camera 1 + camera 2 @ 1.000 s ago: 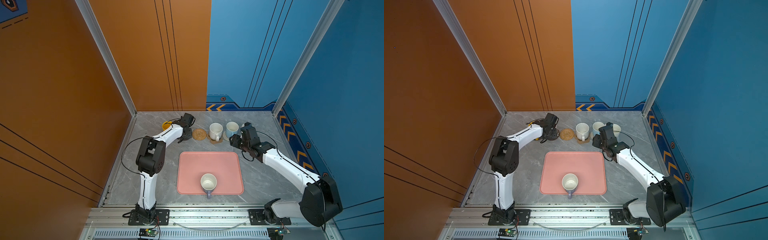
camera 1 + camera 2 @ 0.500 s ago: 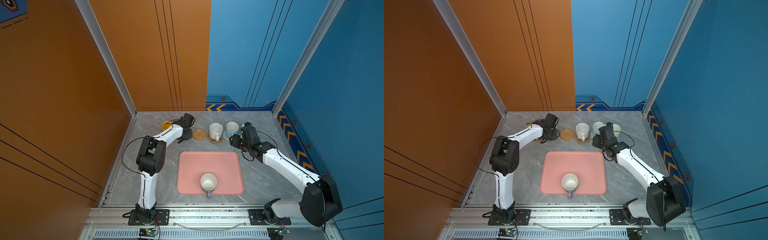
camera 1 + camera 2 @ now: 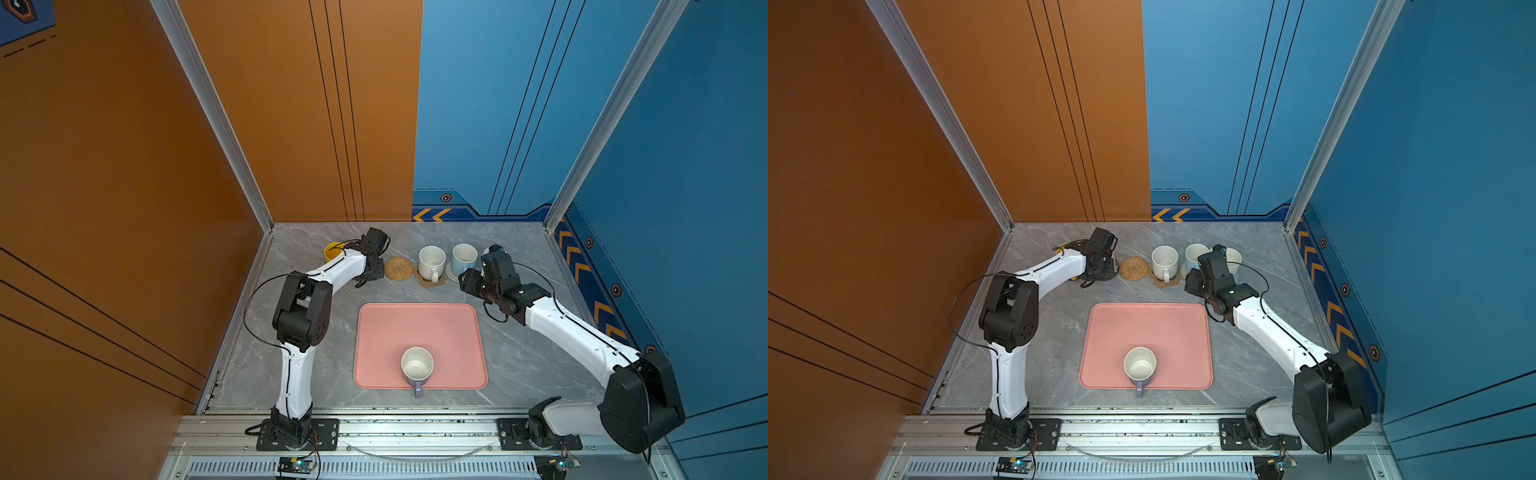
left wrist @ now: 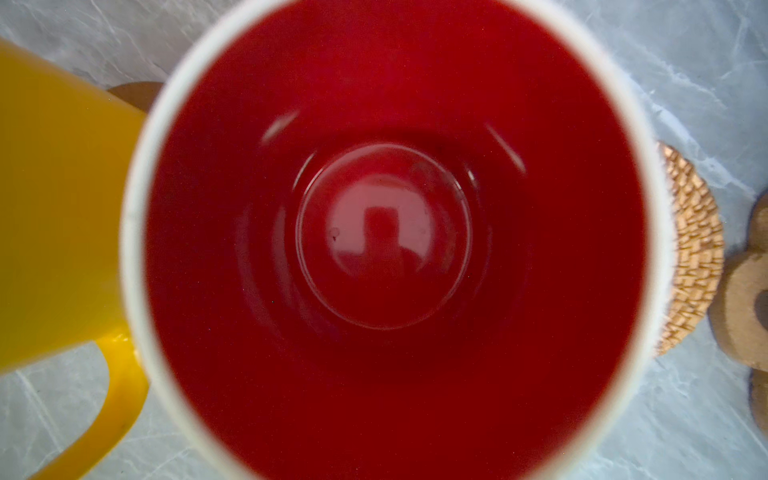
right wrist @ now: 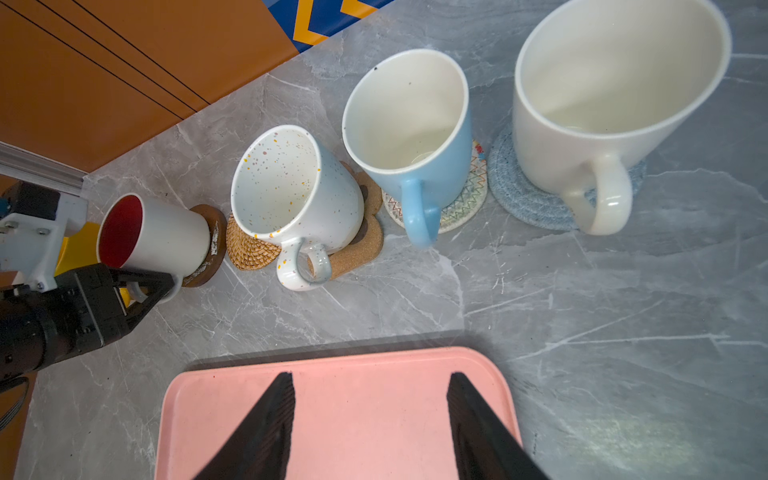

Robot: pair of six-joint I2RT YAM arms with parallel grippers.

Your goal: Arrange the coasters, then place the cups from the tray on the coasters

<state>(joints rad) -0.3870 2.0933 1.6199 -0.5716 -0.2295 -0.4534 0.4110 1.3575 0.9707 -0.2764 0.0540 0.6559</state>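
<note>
Now | glossy red-lined mug (image 4: 382, 237) | round woven coaster (image 4: 692, 249) | paw-shaped cork coaster (image 4: 742, 309)

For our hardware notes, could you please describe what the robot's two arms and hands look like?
The left arm and right arm have white link shells, bulky black joint housings and thin black cables looping outside. The left hand and right hand are black; the right's fingers taper to points.

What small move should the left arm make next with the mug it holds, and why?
Probably open the left gripper and release the red-inside mug. The mug appears to stand on the dark brown coaster, beside the yellow mug, so only letting go seems left.
</note>
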